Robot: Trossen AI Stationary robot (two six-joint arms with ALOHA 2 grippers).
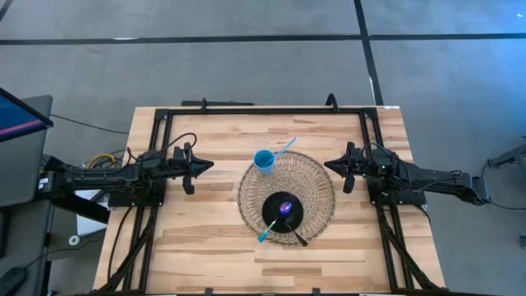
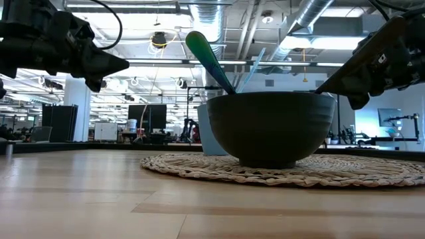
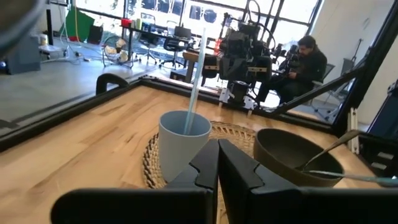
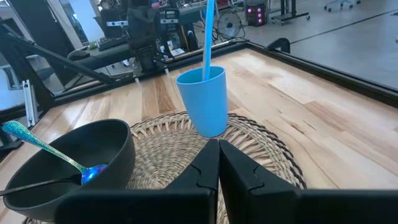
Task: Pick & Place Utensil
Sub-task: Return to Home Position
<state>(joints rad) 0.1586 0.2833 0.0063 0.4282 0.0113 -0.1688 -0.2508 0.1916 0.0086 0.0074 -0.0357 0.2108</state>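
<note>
My left gripper [image 3: 217, 149] and right gripper [image 4: 218, 148], fingers together on nothing, sit at opposite sides of the table [image 1: 205, 247], the right one's fingertips by the edge of the woven mat [image 4: 273, 158]. On it stand the dark bowl [image 4: 115, 155] and, near its edge, the blue cup [image 4: 205, 102] holding the blue straw [image 4: 207, 34]. Judged risk: a stray sweep clipping the tall straw would tip the cup.

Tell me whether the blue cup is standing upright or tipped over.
Upright. The blue cup stands on its base on the woven mat, mouth up, with the blue straw leaning out of it.
</note>
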